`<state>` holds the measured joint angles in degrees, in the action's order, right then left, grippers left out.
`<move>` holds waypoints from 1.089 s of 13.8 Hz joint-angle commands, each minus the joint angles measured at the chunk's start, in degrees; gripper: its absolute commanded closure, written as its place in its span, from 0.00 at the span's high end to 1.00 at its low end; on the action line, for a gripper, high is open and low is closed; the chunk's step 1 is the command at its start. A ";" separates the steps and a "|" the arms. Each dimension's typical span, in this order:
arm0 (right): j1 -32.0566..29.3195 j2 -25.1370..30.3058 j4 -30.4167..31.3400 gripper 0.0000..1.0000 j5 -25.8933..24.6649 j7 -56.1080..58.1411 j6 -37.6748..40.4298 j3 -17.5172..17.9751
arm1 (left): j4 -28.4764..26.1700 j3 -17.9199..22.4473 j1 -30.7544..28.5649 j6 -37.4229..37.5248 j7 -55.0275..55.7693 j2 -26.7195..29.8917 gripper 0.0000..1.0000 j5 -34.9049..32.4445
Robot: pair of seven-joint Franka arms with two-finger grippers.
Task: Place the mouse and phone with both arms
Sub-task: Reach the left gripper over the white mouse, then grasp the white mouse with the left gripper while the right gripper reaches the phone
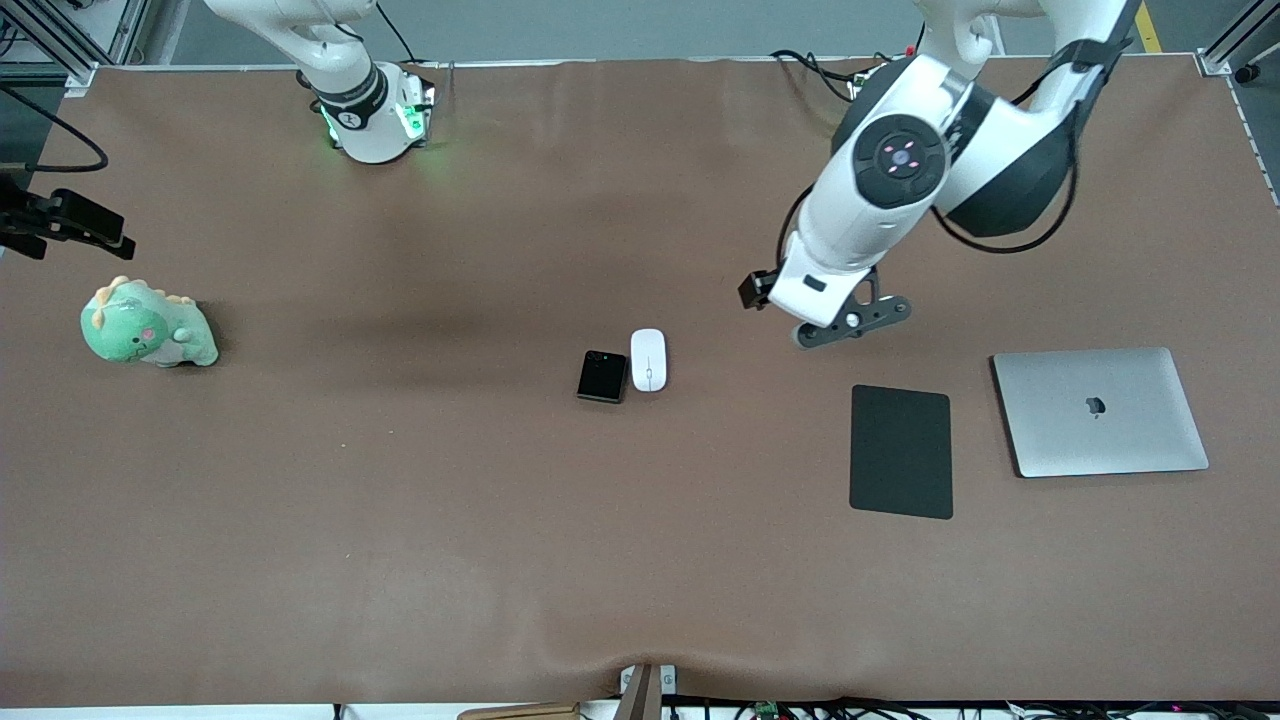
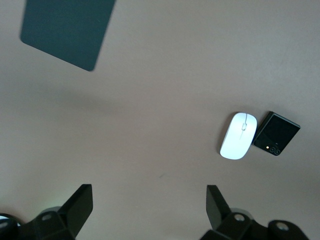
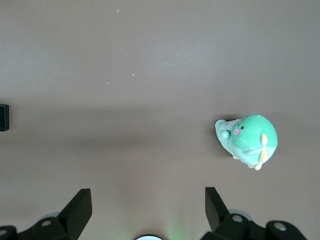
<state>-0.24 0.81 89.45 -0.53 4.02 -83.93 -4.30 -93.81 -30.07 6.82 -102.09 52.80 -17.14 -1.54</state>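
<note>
The white mouse (image 1: 648, 360) lies at the middle of the table, with the small black phone (image 1: 602, 376) touching its side toward the right arm's end. Both show in the left wrist view, the mouse (image 2: 239, 135) and the phone (image 2: 277, 133). My left gripper (image 1: 850, 320) hangs open and empty in the air over bare table between the mouse and the black pad; its tips show in the left wrist view (image 2: 149, 200). My right gripper (image 3: 148, 200) is open and empty, high over the table by its own base and at the left edge of the front view. The phone's edge (image 3: 3, 117) shows in the right wrist view.
A matte black pad (image 1: 900, 450) and a closed silver laptop (image 1: 1100, 412) lie toward the left arm's end. A green plush dinosaur (image 1: 148, 328) sits toward the right arm's end.
</note>
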 commanded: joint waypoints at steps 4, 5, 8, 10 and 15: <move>2.26 -2.21 -1.12 1.00 0.09 0.38 0.61 -0.09 | 0.12 -0.08 4.25 -6.18 4.94 -6.14 1.00 -2.15; 2.26 -2.57 -1.12 1.00 0.09 0.38 0.69 -0.09 | 0.12 -0.08 5.04 -7.76 5.03 -7.28 1.00 -2.42; 2.27 -4.41 -1.21 1.00 0.18 0.38 0.17 -0.09 | -0.23 -0.08 7.68 -10.67 6.86 -10.80 1.00 -4.95; 2.96 -5.03 -1.47 1.00 0.09 0.20 0.17 -0.09 | -0.32 -0.08 8.91 -15.13 8.71 -13.08 1.00 -6.20; 6.74 -7.05 -1.47 1.00 0.18 -3.82 -0.53 -0.09 | 0.03 0.18 12.69 -23.75 8.81 -19.32 1.00 -16.37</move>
<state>4.44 -4.77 89.42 -0.45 3.10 -84.47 -4.21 -94.62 -29.96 18.19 -122.43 60.46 -33.63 -13.80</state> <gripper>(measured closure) 0.000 0.000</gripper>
